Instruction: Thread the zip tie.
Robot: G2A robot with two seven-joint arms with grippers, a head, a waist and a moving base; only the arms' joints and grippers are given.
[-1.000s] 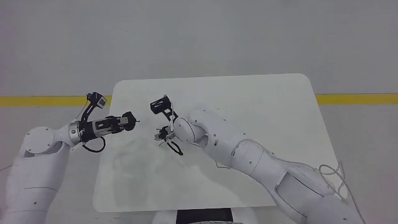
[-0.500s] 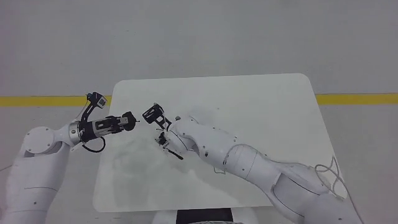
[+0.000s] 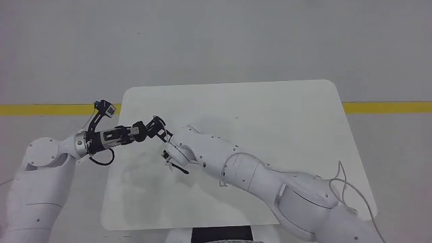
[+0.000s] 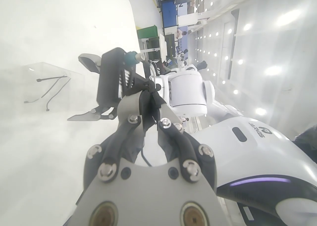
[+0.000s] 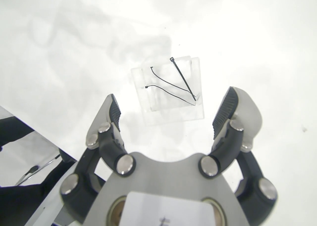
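My left gripper (image 3: 142, 131) hangs over the table's left part, its fingers (image 4: 128, 108) pressed together on a thin black zip tie whose tail (image 4: 145, 160) curls down between them. Right beside it my right gripper (image 3: 167, 154) points down at the table with its jaws wide apart and nothing between them (image 5: 173, 115). Below it lies a clear plastic tray (image 5: 195, 113) holding three black zip ties (image 5: 182, 78). From the left wrist view, the open right gripper (image 4: 79, 90) stands just beyond my fingertips, with the tray (image 4: 27, 71) farther off on the table.
The white table (image 3: 283, 108) is bare to the right and at the back. Its left edge (image 3: 115, 148) runs close under the left arm. Yellow floor lines (image 3: 385, 107) cross behind the table.
The right arm has swung left across the table, bringing its wrist and open gripper up next to the left gripper. The left arm has kept still.
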